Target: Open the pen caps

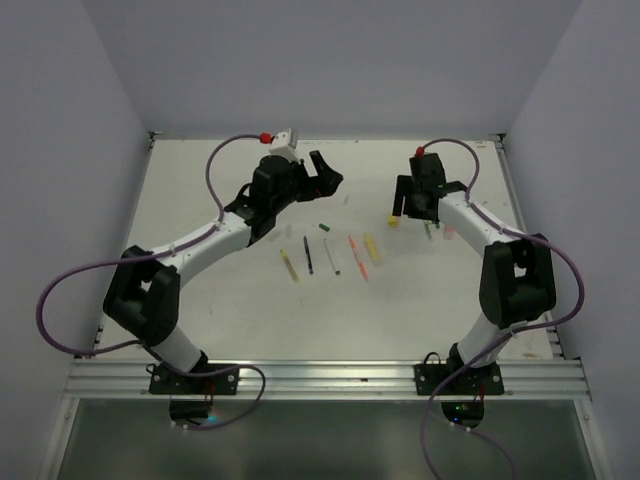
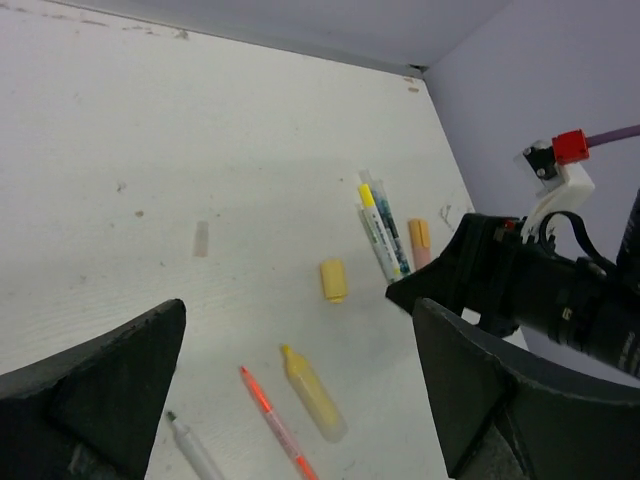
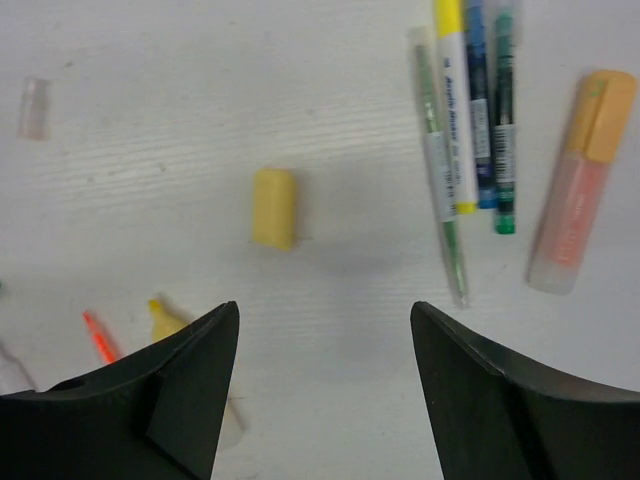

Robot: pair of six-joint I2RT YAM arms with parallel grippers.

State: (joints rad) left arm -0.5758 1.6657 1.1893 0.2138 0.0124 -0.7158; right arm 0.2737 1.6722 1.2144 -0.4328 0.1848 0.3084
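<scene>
A loose yellow cap (image 1: 393,222) lies on the white table just under my right gripper (image 1: 405,207), which is open and empty; the cap also shows ahead of its fingers in the right wrist view (image 3: 273,207). An uncapped yellow highlighter (image 2: 314,393), a thin orange pen (image 2: 275,422) and a white pen with a green tip (image 2: 190,447) lie below my left gripper (image 2: 300,310), which is open and empty above the table (image 1: 325,175). A bunch of capped pens (image 3: 470,120) and an orange-capped pink highlighter (image 3: 583,180) lie at the right.
A black pen (image 1: 308,255), a yellowish pen (image 1: 290,265) and a small green cap (image 1: 324,227) lie mid-table. A pale clear cap (image 2: 201,238) lies apart to the left. Walls close the table at the back and both sides.
</scene>
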